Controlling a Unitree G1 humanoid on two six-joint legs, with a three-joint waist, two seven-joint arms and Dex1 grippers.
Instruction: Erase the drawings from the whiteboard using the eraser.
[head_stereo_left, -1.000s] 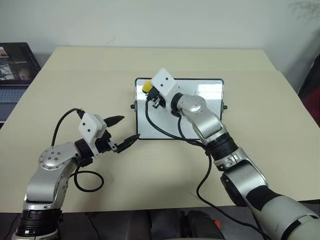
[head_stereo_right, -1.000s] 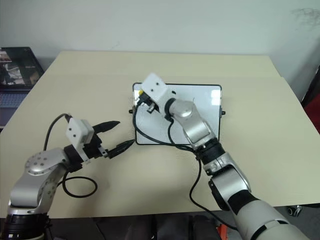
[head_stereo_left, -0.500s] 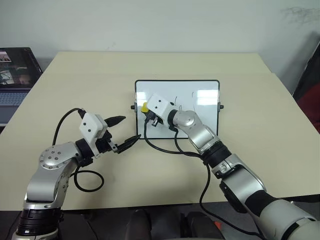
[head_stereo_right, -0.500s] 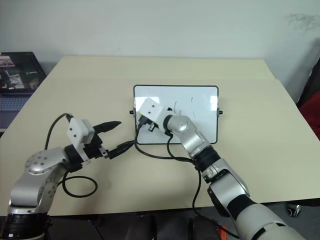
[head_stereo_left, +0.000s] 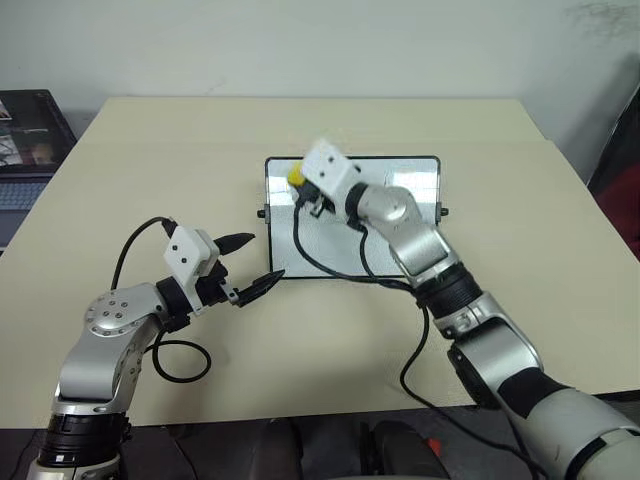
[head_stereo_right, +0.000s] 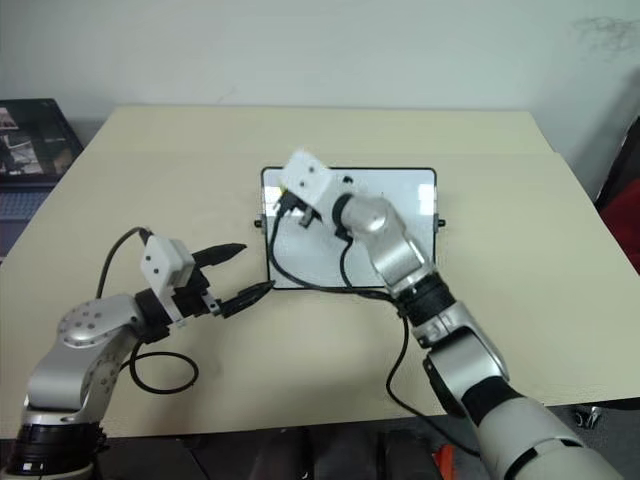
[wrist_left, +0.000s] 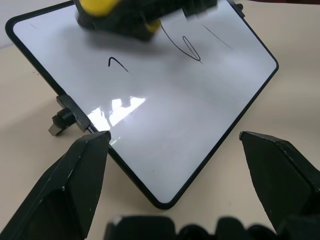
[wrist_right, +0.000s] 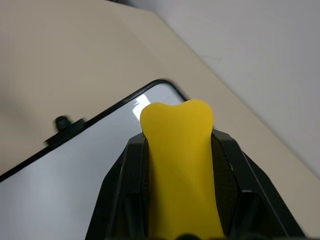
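Right wrist view shows the right gripper (wrist_right: 177, 200) clamped tight on the eraser (wrist_right: 180, 165), poised over the whiteboard's (head_stereo_left: 400, 250) far left corner; the board lies at the middle of the table (head_stereo_left: 150, 150). 3 thin drawings (wrist_left: 187, 47) remain on the board's far half. The left gripper (head_stereo_left: 245, 265), fingers apart and holding nothing, hovers just beside the board's near left corner. To erase well, press the eraser flat and sweep across the marks, steadying the frame if it slides.

Beige table (head_stereo_left: 150, 170) with the black-framed whiteboard (head_stereo_left: 400, 250) flat near its middle
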